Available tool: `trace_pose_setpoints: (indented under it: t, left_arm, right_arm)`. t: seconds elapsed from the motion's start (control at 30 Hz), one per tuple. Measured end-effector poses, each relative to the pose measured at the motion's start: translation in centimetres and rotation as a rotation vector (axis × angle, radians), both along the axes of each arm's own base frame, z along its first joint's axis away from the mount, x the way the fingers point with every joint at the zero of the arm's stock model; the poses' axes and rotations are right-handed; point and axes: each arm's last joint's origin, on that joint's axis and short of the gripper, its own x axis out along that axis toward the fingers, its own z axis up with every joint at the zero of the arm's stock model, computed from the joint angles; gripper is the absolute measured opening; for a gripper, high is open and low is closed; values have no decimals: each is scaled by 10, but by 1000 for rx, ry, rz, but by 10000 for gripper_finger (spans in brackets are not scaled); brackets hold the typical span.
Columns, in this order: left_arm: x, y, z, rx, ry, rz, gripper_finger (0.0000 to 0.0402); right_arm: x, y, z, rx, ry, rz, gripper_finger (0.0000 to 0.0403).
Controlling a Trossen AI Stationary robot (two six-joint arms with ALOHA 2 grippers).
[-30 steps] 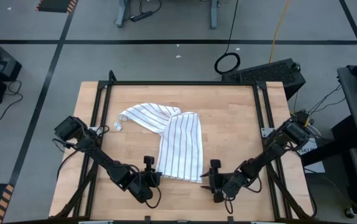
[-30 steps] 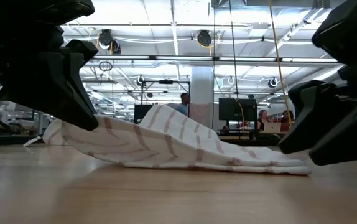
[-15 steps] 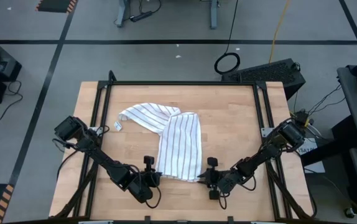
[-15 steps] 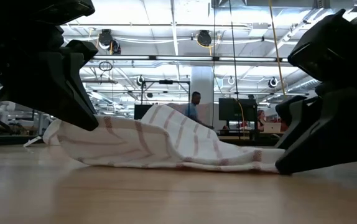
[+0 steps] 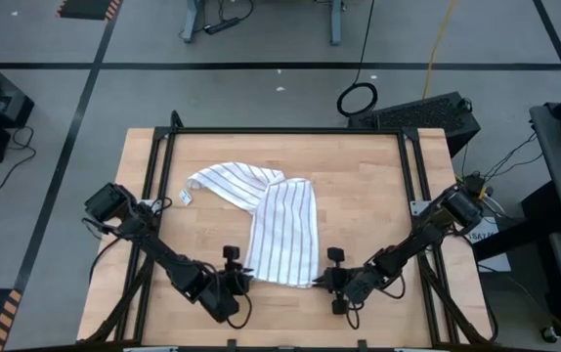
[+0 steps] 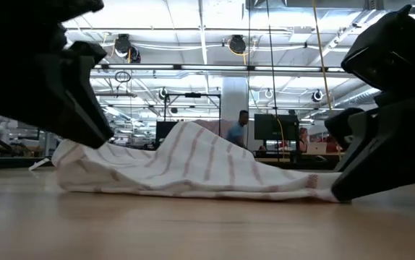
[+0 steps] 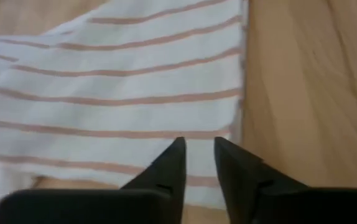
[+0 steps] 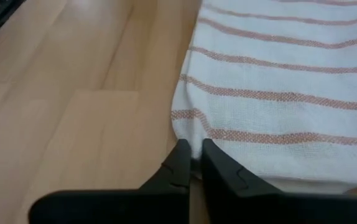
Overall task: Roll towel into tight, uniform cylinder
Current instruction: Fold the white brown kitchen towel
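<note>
- Two grippers sit low at the towel's [image 5: 279, 230] near edge on the table [image 5: 368, 196].
- Left gripper [image 7: 197, 155]: jaws slightly apart over the cloth, holding nothing.
- Right gripper [image 8: 191, 157]: jaws pinched together at the towel's corner; hold unclear.

Towel [image 5: 266, 220] lies on the table [image 5: 359, 186], left of centre, its folded part trailing toward the far left. Left gripper [image 5: 238, 281] sits at the towel's near left corner; right gripper [image 5: 325, 278] at its near right corner, both along the table's near edge.
</note>
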Motion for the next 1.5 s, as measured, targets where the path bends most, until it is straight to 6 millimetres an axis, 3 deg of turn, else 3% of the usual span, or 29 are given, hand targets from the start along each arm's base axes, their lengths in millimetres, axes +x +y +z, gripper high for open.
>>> trace_pose_setpoints:
  t: [0.17,0.4,0.57,0.7,0.97,1.07,1.2,1.33,1.43,1.5]
  left_arm:
    - [5,-6,20,92,-19,22,153]
    - [53,-12,49,-43,-418,14,207]
    - [77,-9,34,-109,-471,-91,260]
    - [92,-1,8,-149,-464,-64,296]
    - [111,-2,-28,-62,-462,-21,303]
    - [116,-2,-33,14,-452,-24,287]
    - [121,5,-41,47,-418,-36,230]
    - [124,13,-42,63,-397,-15,140]
    - [125,17,-43,73,-396,1,50]
    - [126,18,-42,64,-402,3,15]
  right_arm:
    - [-2,-2,11,7,0,8,9]
    - [6,-14,28,34,-47,-44,8]
    - [9,-20,43,83,-76,-43,8]
    - [9,-22,53,103,-95,-41,8]
    - [11,-29,60,107,-114,-57,8]
    - [11,-29,60,104,-114,-59,8]
    - [11,-30,60,105,-114,-61,8]
    - [11,-30,59,107,-108,-65,8]
    - [11,-30,59,105,-109,-63,8]
    - [11,-29,59,94,-105,-56,10]
